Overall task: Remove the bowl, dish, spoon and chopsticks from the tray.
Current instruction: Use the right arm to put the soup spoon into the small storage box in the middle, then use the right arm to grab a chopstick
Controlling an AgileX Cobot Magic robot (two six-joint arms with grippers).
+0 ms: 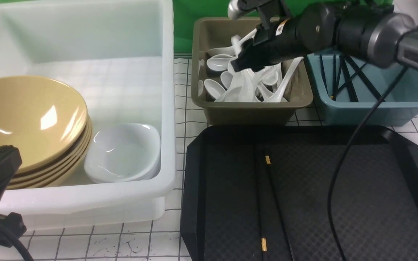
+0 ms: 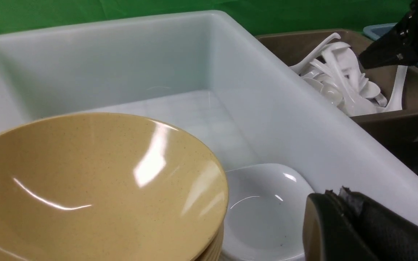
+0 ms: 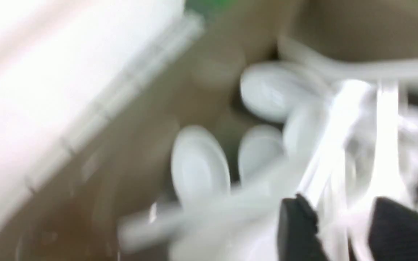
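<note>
Only the black chopsticks [image 1: 267, 195] lie on the black tray [image 1: 357, 210], side by side and pointing away from me. The yellow bowl [image 1: 27, 116] tops a stack in the white tub, with the white dish [image 1: 123, 152] beside it; both also show in the left wrist view as the bowl [image 2: 85, 181] and the dish [image 2: 263, 214]. My right gripper [image 1: 236, 65] hangs over the olive bin's pile of white spoons [image 1: 241, 87], jaws apart in the blurred right wrist view [image 3: 339, 214]. I cannot tell the task's spoon from the others. My left gripper [image 2: 339, 195] is shut and empty near the tub's front corner.
The white tub [image 1: 85, 203] fills the left side. The olive bin [image 1: 249, 112] stands behind the tray. To its right a blue bin [image 1: 376, 101] holds several black chopsticks. The right arm's cable [image 1: 339, 170] hangs across the tray.
</note>
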